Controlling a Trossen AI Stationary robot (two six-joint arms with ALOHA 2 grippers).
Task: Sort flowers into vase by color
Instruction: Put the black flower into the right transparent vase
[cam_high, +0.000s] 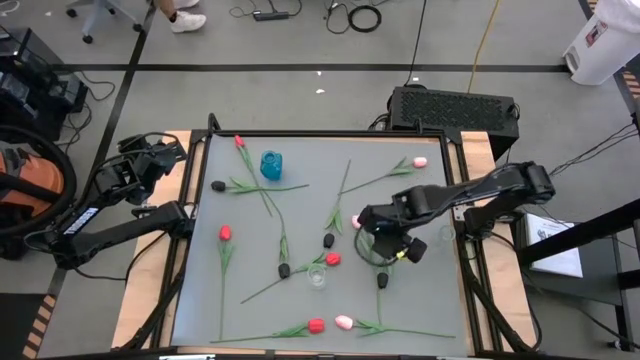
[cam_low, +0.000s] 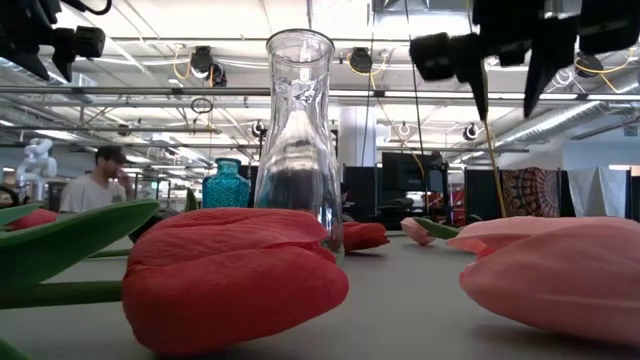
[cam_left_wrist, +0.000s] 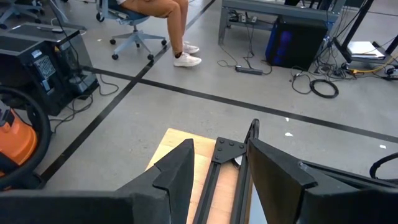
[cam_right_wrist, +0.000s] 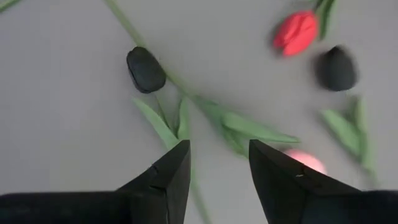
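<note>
Your right tool (cam_high: 385, 243) hangs over the right-middle part of the grey desk (cam_high: 400, 300), its two fingers (cam_right_wrist: 168, 174) spread apart with nothing between them. From its wrist camera you look down past those fingers at a black tulip (cam_right_wrist: 146, 70) on a green stem, a red tulip (cam_right_wrist: 295, 32), a second black bud (cam_right_wrist: 336, 68) and a pink bud (cam_right_wrist: 305, 160) partly hidden behind one finger. From above, the flowers lie scattered flat across the desk: a red one (cam_high: 239, 142) near the far edge, a pink one (cam_high: 420, 162) toward the far right, a red one (cam_high: 225, 233) on the left side, and a red (cam_high: 316, 325) and pink (cam_high: 343, 322) pair side by side near the front edge. A clear glass vase (cam_high: 318, 275) stands upright near the middle front, and a blue glass vase (cam_high: 271, 165) stands farther back; no stems show in either. Your left tool (cam_left_wrist: 217, 177) sits off the desk's far left corner, its fingers apart and empty. In the level view a person (cam_low: 98, 182) shows in the room behind.
</note>
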